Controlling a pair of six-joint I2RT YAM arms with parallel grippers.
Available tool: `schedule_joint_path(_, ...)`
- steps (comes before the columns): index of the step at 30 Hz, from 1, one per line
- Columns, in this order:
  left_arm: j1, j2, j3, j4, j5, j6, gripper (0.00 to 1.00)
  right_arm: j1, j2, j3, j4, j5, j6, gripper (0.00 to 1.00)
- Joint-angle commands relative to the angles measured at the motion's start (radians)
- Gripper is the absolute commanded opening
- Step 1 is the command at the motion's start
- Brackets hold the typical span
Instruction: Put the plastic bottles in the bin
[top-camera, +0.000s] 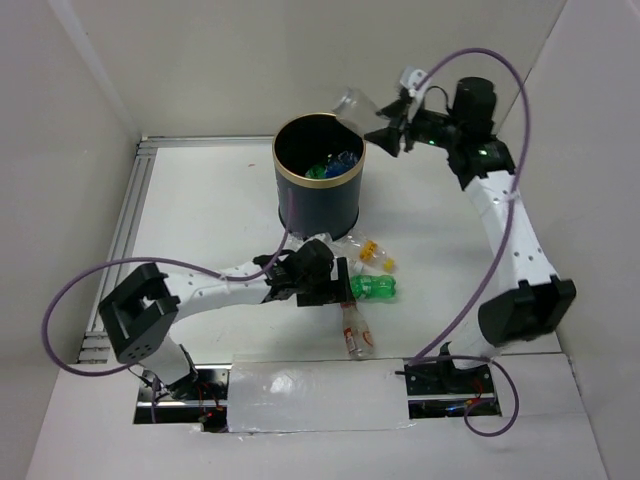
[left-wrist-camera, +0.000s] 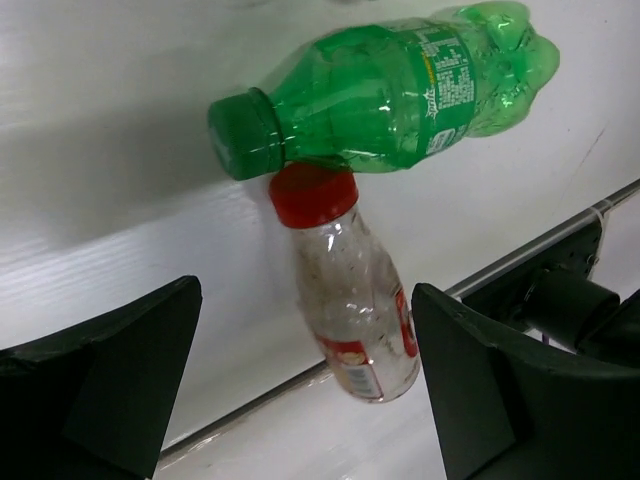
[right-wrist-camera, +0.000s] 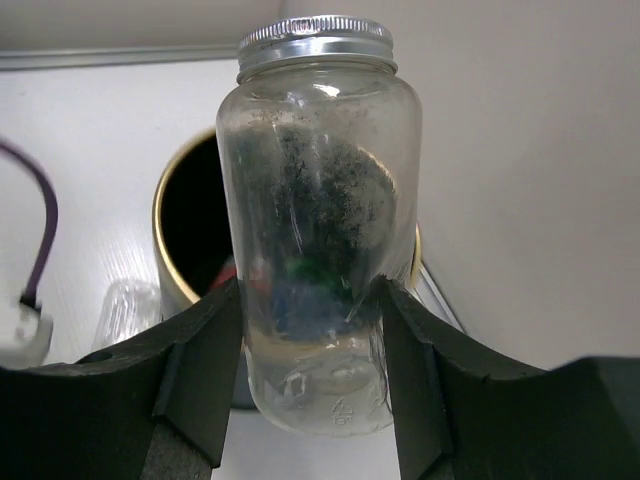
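My right gripper (right-wrist-camera: 310, 300) is shut on a clear bottle with a silver cap (right-wrist-camera: 320, 200), held up beside the far right rim of the dark, gold-rimmed bin (top-camera: 318, 205). In the top view that bottle (top-camera: 352, 100) hangs just outside the rim. Green and blue bottles (top-camera: 335, 165) lie inside the bin. My left gripper (left-wrist-camera: 305, 300) stands open low over the table, its fingers on either side of a clear red-capped bottle (left-wrist-camera: 350, 300). That bottle's cap touches a green bottle (left-wrist-camera: 400, 90) lying flat. A yellow-capped bottle (top-camera: 376, 256) lies near the bin's base.
Another clear bottle (top-camera: 325, 240) rests against the foot of the bin. White walls enclose the table on three sides. A metal rail (top-camera: 120, 230) runs along the left edge, and a taped strip (top-camera: 315, 395) lies between the arm bases.
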Motion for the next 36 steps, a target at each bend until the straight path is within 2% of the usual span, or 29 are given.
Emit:
schedule_joint_path(1,-0.039,0.062,0.103,0.046,0.058,-0.083,0.99,0.098,0.142,0.057,0.123,0.067,0.084,0.2)
schedule_joint_path(3,-0.053,0.108,0.115,0.046,0.058,-0.071,0.99,0.14,0.182,0.08,0.177,0.106,0.139,0.25)
schedule_joint_path(4,-0.065,0.124,0.124,0.046,0.058,-0.071,0.99,0.158,0.222,0.09,0.189,0.126,0.139,0.32)
schedule_joint_path(6,-0.075,0.179,0.137,0.03,0.058,-0.08,0.99,0.204,0.253,0.124,0.19,0.149,0.139,0.39)
schedule_joint_path(7,-0.075,0.2,0.137,0.021,0.058,-0.08,0.99,0.218,0.262,0.124,0.19,0.149,0.139,0.49)
schedule_joint_path(8,-0.075,0.219,0.147,0.01,0.058,-0.08,0.99,0.227,0.262,0.133,0.18,0.161,0.139,0.79)
schedule_joint_path(10,-0.085,0.265,0.158,-0.011,0.058,-0.071,0.95,0.238,0.262,0.123,0.168,0.17,0.139,1.0)
schedule_joint_path(11,-0.085,0.279,0.17,-0.011,0.058,-0.071,0.95,0.238,0.245,0.123,0.168,0.17,0.139,1.0)
schedule_joint_path(13,-0.085,0.301,0.18,-0.036,0.058,-0.059,0.8,0.208,0.219,0.091,0.168,0.18,0.178,1.0)
schedule_joint_path(14,-0.085,0.31,0.18,-0.036,0.067,-0.059,0.72,0.191,0.193,0.08,0.168,0.18,0.196,1.0)
schedule_joint_path(15,-0.085,0.324,0.18,-0.048,0.067,-0.059,0.54,0.148,0.181,0.055,0.168,0.18,0.226,1.0)
schedule_joint_path(17,-0.085,0.324,0.16,-0.063,0.067,-0.048,0.39,0.1,0.146,0.019,0.135,0.169,0.242,1.0)
schedule_joint_path(19,-0.095,0.283,0.151,-0.073,0.055,-0.014,0.26,0.051,0.119,-0.061,0.102,0.137,0.257,1.0)
schedule_joint_path(20,-0.108,0.254,0.151,-0.103,0.038,0.004,0.15,-0.005,0.104,-0.096,0.085,0.122,0.257,1.0)
schedule_joint_path(23,-0.139,0.094,0.187,-0.184,-0.048,0.11,0.01,-0.102,0.043,-0.243,-0.011,-0.004,0.187,1.0)
schedule_joint_path(25,-0.151,0.008,0.241,-0.256,-0.126,0.17,0.0,-0.182,-0.006,-0.32,-0.138,-0.056,0.076,0.81)
schedule_joint_path(26,-0.151,-0.071,0.261,-0.266,-0.158,0.235,0.0,-0.206,-0.02,-0.391,-0.195,-0.108,-0.089,0.65)
schedule_joint_path(27,-0.151,-0.102,0.316,-0.275,-0.19,0.275,0.0,-0.243,-0.046,-0.422,-0.259,-0.125,-0.189,0.46)
schedule_joint_path(28,-0.135,-0.124,0.353,-0.287,-0.251,0.315,0.0,-0.244,-0.059,-0.454,-0.372,-0.126,-0.277,0.17)
schedule_joint_path(29,-0.118,-0.136,0.396,-0.287,-0.262,0.399,0.0,-0.256,-0.071,-0.516,-0.422,-0.126,-0.437,0.1)
schedule_joint_path(31,-0.038,-0.136,0.541,-0.287,-0.288,0.461,0.0,-0.244,-0.109,-0.581,-0.526,-0.126,-0.583,0.08)
schedule_joint_path(32,-0.011,-0.118,0.587,-0.266,-0.314,0.531,0.0,-0.234,-0.124,-0.612,-0.527,-0.126,-0.655,0.2)
schedule_joint_path(33,0.041,-0.103,0.673,-0.248,-0.334,0.556,0.0,-0.207,-0.138,-0.67,-0.537,-0.126,-0.681,0.32)
schedule_joint_path(35,0.098,-0.045,0.744,-0.19,-0.379,0.599,0.0,-0.169,-0.18,-0.718,-0.519,-0.126,-0.715,0.6)
schedule_joint_path(36,0.118,-0.023,0.773,-0.118,-0.41,0.627,0.0,-0.15,-0.195,-0.759,-0.501,-0.126,-0.715,0.8)
